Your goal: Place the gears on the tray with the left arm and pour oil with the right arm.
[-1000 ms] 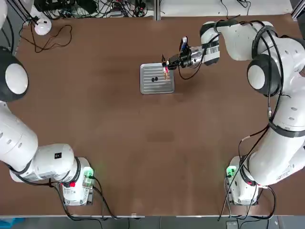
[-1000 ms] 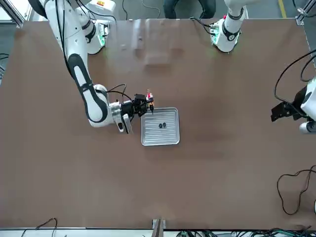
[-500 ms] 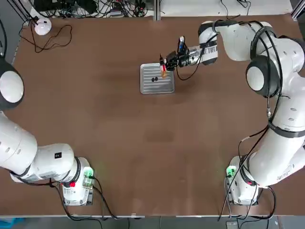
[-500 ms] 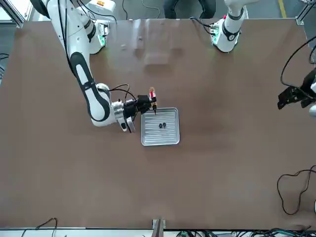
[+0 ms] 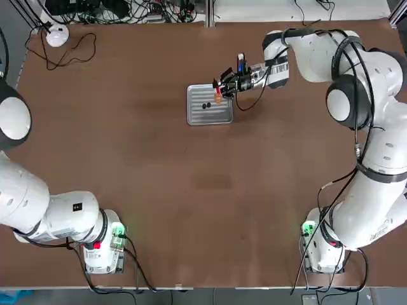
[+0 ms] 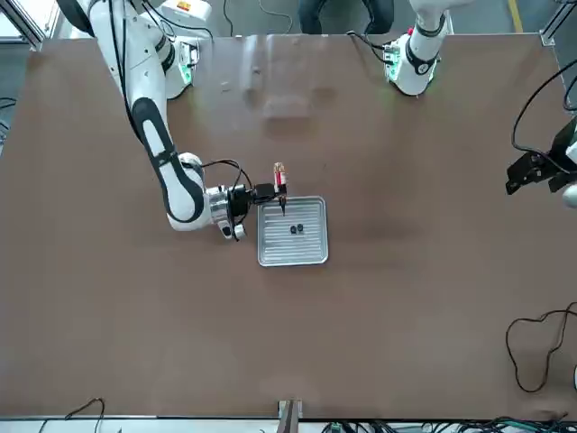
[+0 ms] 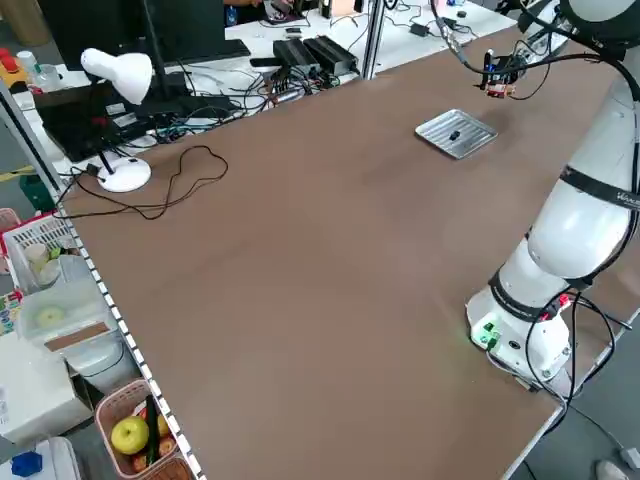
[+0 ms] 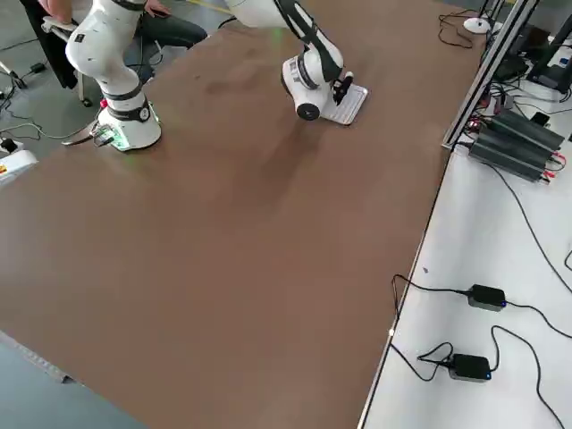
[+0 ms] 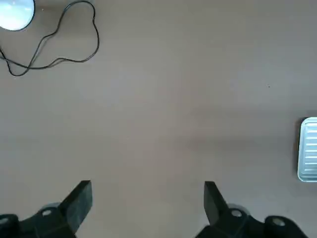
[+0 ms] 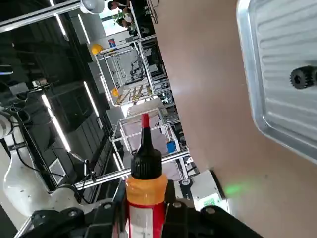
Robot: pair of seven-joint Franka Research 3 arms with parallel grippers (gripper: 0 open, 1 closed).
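Observation:
The ribbed silver tray (image 5: 219, 114) (image 6: 293, 248) lies at the table's far middle, with the two dark gears (image 5: 205, 105) (image 6: 295, 229) side by side on it. My right gripper (image 5: 222, 88) (image 6: 269, 191) hovers at the tray's far right corner, shut on the oil bottle (image 5: 218, 94) (image 6: 279, 174). In the right wrist view the orange bottle (image 10: 145, 183) with its dark cap stands between the fingers, the tray (image 10: 277, 54) and gears (image 10: 303, 77) beside it. My left gripper (image 6: 530, 171) (image 9: 147, 198) hangs open and empty far off on the robot's left.
A white desk lamp (image 5: 56, 35) (image 7: 118, 75) and its black cable (image 5: 70, 54) sit at the far left corner. Cables and power bricks (image 8: 487, 298) line the benches beyond the table's edges. A basket with an apple (image 7: 130, 435) stands off the table.
The right wrist has turned and edged to the left, swinging the oil bottle at the tray's corner. The left gripper has drifted slightly farther toward the robot's side.

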